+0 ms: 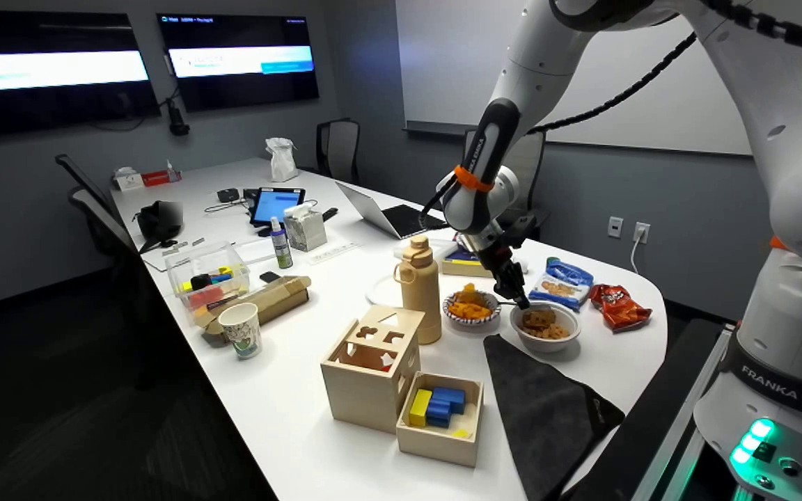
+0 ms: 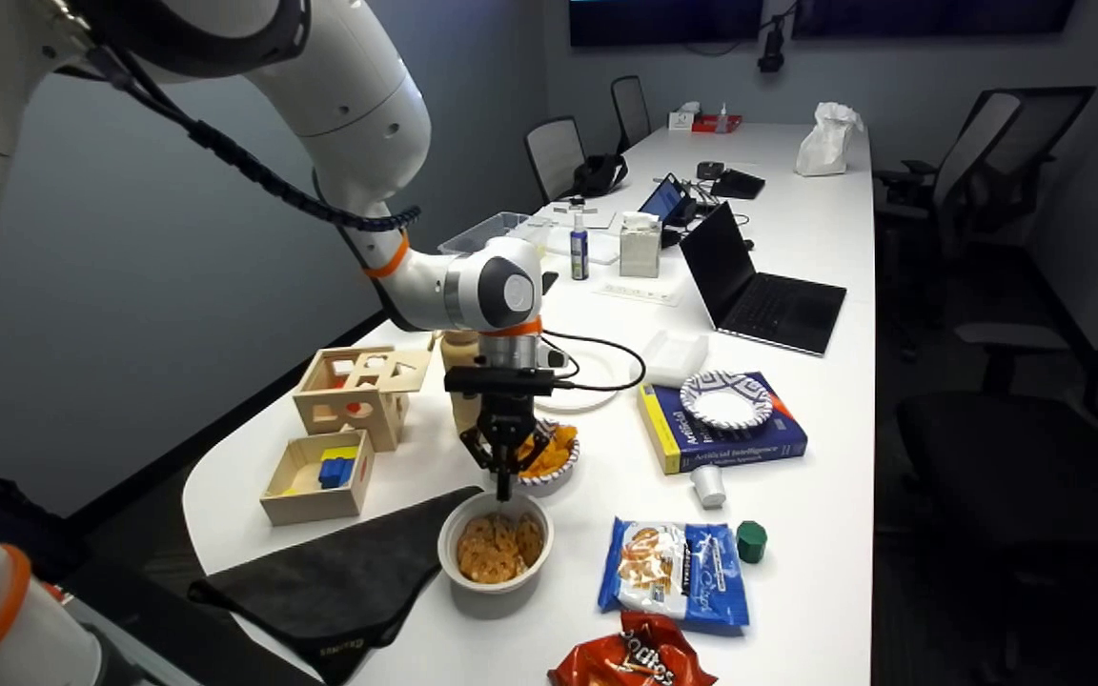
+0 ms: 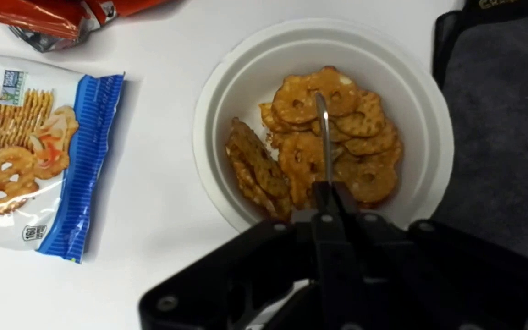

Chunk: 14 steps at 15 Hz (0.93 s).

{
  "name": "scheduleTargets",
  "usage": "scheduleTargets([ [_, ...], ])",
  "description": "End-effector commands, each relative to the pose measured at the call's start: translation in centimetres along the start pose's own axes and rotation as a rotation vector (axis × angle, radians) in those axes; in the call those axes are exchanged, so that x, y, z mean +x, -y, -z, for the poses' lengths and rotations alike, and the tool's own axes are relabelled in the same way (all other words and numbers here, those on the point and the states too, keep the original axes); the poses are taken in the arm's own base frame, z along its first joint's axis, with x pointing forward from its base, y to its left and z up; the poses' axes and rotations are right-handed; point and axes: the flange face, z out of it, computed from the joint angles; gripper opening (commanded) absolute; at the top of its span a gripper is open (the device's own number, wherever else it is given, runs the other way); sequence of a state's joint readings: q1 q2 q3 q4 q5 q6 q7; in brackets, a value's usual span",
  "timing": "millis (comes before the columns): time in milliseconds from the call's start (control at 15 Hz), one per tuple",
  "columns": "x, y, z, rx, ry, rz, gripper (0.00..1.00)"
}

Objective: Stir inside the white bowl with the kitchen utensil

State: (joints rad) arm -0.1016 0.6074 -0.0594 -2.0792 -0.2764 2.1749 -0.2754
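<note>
Wrist view: end effector (image 3: pixel 331 192) pinched narrow around metal utensil (image 3: pixel 325 133), far end over brown snack pieces (image 3: pixel 369 169); contact unclear.
White bowl (image 3: pixel 202 133): near the edge of the tabletop (image 2: pixel 816 534) beside the robot base (image 1: pixel 770 390), snack pieces inside.
Utensil: grasp and positioning over the bowl done.
Stirring: can't tell if begun; working the tip through the pieces likely left.

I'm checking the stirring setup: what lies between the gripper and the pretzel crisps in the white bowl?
A thin metal utensil, held in the gripper; the wrist view shows it reaching over the pretzel crisps in the white bowl, contact unclear.
</note>
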Motion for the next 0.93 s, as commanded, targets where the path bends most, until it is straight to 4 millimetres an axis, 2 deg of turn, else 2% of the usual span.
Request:
scheduleTargets([
  [0,1.95,-0.57,-0.17,0.018,-0.014,0.034,0.01],
  [133,2.48,-0.57,-0.28,0.013,-0.015,0.036,0.01],
  [200,2.59,-0.60,-0.32,0.014,-0.017,0.035,0.24],
  [467,2.54,-0.87,-0.51,0.020,-0.023,0.025,0.50],
  [733,2.31,-1.18,-0.69,0.030,-0.023,0.016,0.81],
  [800,2.24,-1.26,-0.71,0.030,-0.023,0.014,0.87],
  [867,2.13,-1.28,-0.70,0.031,-0.024,0.013,0.89],
])
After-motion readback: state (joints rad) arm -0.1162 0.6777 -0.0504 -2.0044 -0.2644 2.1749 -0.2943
